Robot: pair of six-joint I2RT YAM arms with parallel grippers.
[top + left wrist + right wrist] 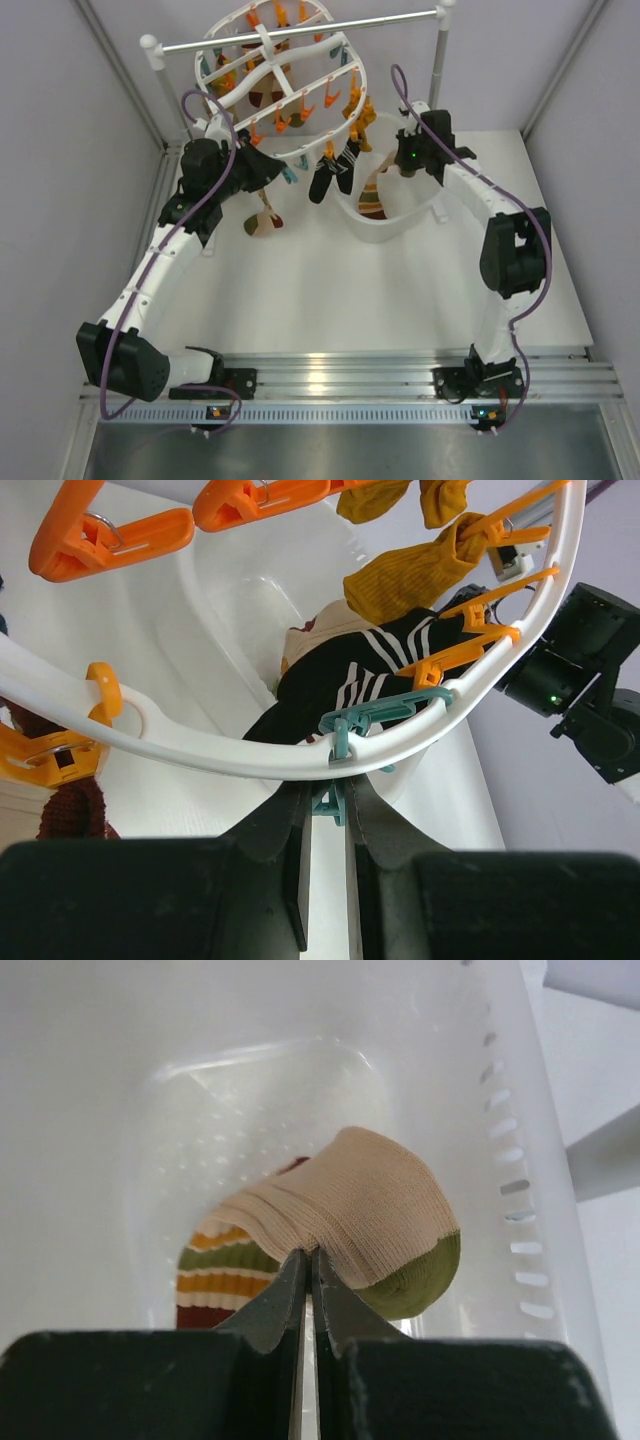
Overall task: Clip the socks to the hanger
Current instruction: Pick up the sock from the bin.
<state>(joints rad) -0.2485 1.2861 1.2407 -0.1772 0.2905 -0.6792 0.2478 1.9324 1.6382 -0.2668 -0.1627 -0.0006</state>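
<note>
The white oval hanger hangs at the back with orange and teal clips. Socks are clipped to it: black striped ones, mustard ones and a tan-and-brown one. My left gripper sits under the hanger rim, shut on the tail of a teal clip. The black striped sock and a mustard sock hang just beyond it. My right gripper is inside the white tub, shut on a pinch of a tan sock with a green toe and coloured stripes.
The silver rail on white posts carries the hanger at the back. The tub stands right of centre, under the hanger's right side. Orange clips dangle close above my left gripper. Grey walls stand on both sides.
</note>
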